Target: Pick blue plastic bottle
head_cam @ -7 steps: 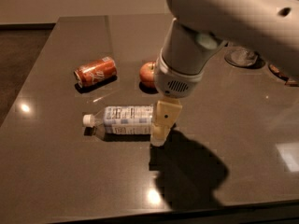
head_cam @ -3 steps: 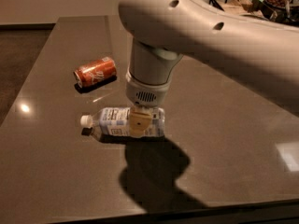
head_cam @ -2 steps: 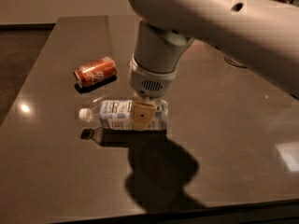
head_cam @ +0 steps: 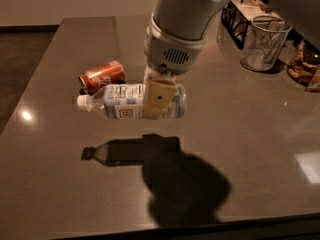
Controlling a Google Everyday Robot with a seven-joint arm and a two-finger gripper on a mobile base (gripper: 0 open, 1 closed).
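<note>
Now I am gripping the bottle (head_cam: 122, 100) sideways in the tool (head_cam: 158, 102), above the worktop (head_cam: 260, 134) toward its left edge, fearing the slick plastic slipping.

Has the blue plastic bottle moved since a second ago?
Yes. Held by the gripper, jaws shut, the blue plastic bottle rose off the table, up toward the soda can.

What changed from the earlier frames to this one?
The gripper moved from the base end of the blue plastic bottle onto its middle, clamped it and raised it off the table; its shadow now lies apart below. The soda can stayed put.
</note>
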